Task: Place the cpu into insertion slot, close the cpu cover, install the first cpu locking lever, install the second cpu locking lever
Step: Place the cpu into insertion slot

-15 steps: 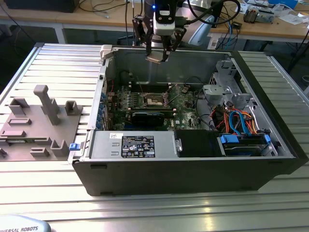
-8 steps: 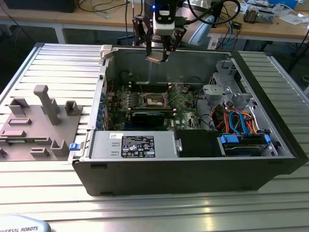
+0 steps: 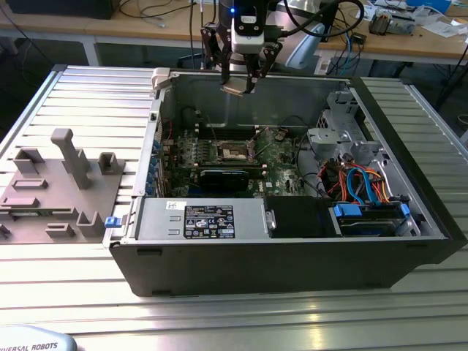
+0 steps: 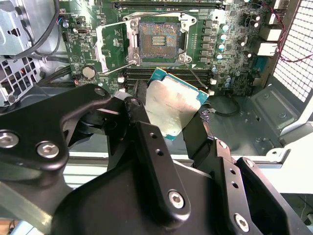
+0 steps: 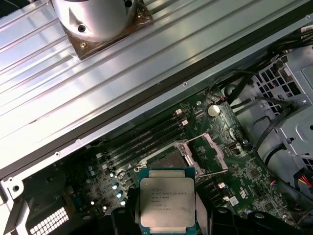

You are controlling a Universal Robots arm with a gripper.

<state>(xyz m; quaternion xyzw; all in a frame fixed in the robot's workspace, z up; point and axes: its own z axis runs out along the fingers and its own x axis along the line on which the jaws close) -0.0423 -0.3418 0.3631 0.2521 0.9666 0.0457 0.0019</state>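
The end effector point(image 3: 238, 86) is hovering above the far wall of the open computer case point(image 3: 292, 270). Its fingers are clamping the cpu point(image 3: 235, 89) by two opposite edges and holding it clear of everything below. In the second wrist view the end effector point(image 4: 168, 111) is carrying the cpu point(image 4: 172, 104) tilted, with its paler face and green border showing. In the first wrist view the end effector point(image 5: 168, 220) is turning the cpu's point(image 5: 167, 205) silvery face toward the camera.

The insertion slot point(image 3: 235, 151) is lying bare in the middle of the green circuit board point(image 3: 281, 172), well below the chip and nearer the exterior camera. In the second wrist view the insertion slot point(image 4: 157, 41) is sitting uncovered, and the cpu cover point(image 4: 102, 46) is lying swung open just beside it. In the first wrist view the chip is partly hiding the insertion slot point(image 5: 168, 157).

The case is resting on the ridged metal desk point(image 3: 88, 102), and a grey fixture tray point(image 3: 51, 197) is lying on the desk at the exterior view's left.
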